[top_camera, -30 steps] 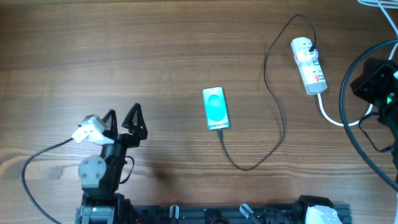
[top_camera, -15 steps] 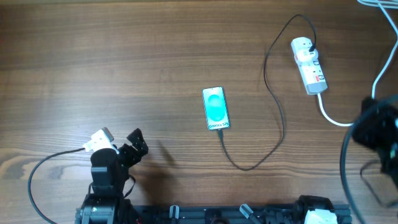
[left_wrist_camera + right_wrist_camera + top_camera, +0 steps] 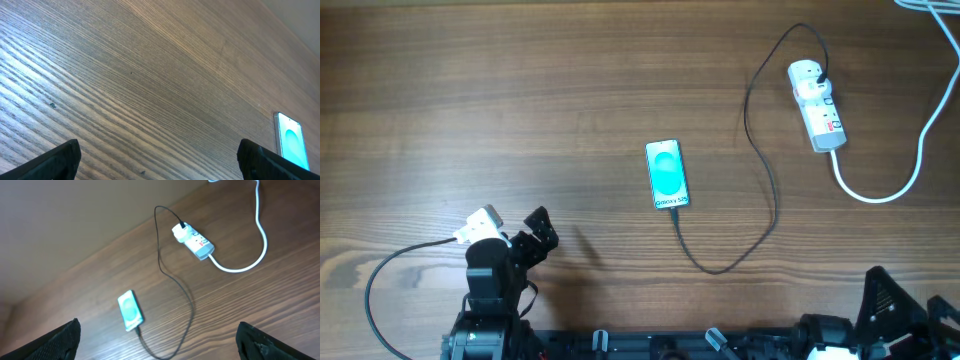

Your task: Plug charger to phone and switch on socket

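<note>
As you scan from overhead, the phone [image 3: 667, 175] lies flat mid-scene on the table [image 3: 520, 100]. It looks light and slick, so pinch it across its long edges. The charger [image 3: 772, 205], thin and limp, loops from the phone's near end right and far to the socket [image 3: 817, 108]. Open room lies left.

Left wrist: your left gripper [image 3: 157, 145] gapes over bare wood.

Right wrist: your right gripper [image 3: 157, 324] stands wide and empty above all three.

Position of socket [image 3: 816, 118] switch unreadable
</note>
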`<state>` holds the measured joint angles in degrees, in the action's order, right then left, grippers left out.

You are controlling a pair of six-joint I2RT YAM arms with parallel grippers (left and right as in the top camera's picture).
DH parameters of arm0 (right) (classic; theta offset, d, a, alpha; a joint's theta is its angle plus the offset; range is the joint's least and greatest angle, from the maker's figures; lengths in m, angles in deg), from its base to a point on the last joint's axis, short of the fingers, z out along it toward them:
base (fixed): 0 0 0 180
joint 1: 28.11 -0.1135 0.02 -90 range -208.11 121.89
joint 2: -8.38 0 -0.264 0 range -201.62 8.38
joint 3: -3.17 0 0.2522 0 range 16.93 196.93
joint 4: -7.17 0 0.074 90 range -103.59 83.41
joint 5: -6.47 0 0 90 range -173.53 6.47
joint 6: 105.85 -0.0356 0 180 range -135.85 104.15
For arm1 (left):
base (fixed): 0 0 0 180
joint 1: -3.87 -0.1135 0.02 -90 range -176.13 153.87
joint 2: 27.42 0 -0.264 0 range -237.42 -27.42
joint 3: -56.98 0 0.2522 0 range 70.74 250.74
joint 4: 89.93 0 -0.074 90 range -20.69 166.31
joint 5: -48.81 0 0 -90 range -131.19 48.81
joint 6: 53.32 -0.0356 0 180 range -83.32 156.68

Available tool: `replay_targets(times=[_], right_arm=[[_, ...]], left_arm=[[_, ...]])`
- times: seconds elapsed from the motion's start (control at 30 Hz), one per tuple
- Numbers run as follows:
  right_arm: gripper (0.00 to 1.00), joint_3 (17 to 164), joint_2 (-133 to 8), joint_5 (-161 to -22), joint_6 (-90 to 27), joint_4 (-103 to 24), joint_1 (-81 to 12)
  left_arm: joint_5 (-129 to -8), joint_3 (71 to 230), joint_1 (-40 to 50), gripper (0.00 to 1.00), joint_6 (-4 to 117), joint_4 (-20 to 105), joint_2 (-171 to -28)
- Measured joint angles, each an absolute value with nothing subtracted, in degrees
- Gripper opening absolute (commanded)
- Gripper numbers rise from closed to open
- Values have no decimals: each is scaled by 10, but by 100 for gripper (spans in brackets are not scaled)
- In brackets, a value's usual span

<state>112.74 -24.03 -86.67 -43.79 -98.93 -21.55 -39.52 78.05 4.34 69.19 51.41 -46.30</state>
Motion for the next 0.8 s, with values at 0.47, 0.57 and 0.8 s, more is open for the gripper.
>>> replay_targets(times=[0.47, 0.57, 0.8], right_arm=[[100, 1117, -225, -870, -462, -946, -221], [100, 1104, -158, -869, -455, -929, -221], [100, 1060, -32, -869, -426, -907, -221]], left_arm=[[-395, 780, 43, 100, 692, 514, -463], [-395, 781, 43, 100, 692, 514, -463], [-395, 781, 43, 100, 692, 514, -463]])
